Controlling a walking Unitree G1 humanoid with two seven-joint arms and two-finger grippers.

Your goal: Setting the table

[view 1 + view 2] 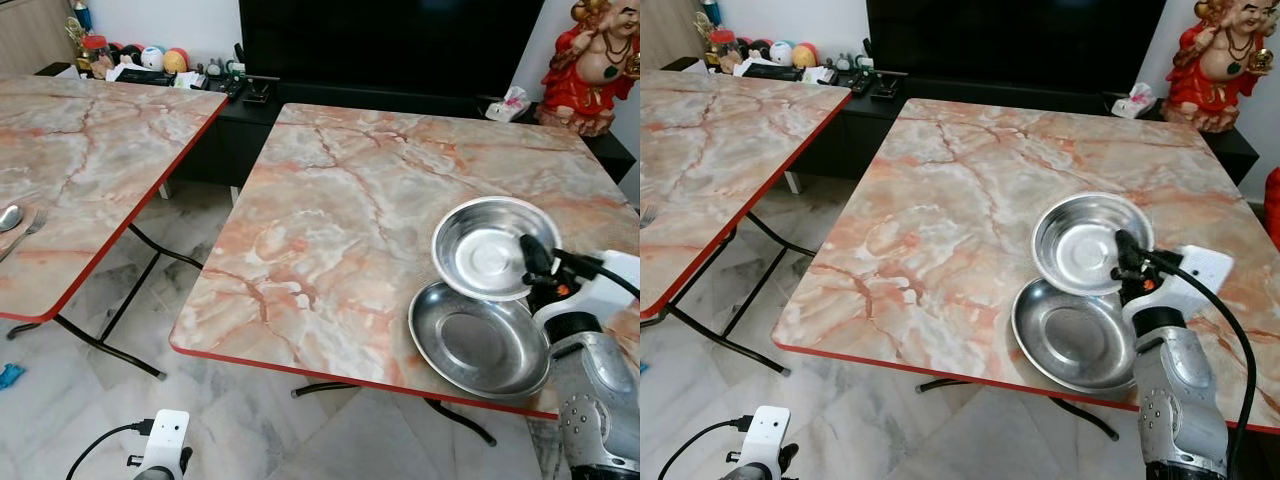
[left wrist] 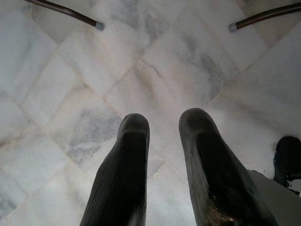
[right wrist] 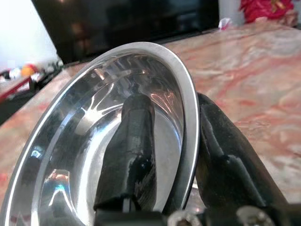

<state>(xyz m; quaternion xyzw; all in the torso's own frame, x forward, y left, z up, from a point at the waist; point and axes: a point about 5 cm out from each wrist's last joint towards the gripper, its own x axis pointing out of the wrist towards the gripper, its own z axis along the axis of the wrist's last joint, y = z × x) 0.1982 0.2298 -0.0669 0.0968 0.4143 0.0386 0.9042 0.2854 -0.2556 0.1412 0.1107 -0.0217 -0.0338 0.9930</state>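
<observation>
Where the white marble floor (image 1: 80, 400) meets a black TV stand (image 1: 250, 120), 2 pink marble tables stand side by side. 1 red statue (image 1: 590, 60) sits at the back. 1 of 2 shiny metal bowls is on the near table (image 1: 340, 230). 1 flat bowl (image 1: 480, 340) lies by the front edge. The right gripper (image 1: 535, 265) reaches in from the right and pinches the rim of the tilted bowl (image 1: 485, 245), held up just above the flat one. The left gripper (image 2: 162, 141) hangs low over the floor, fingers a little apart.
</observation>
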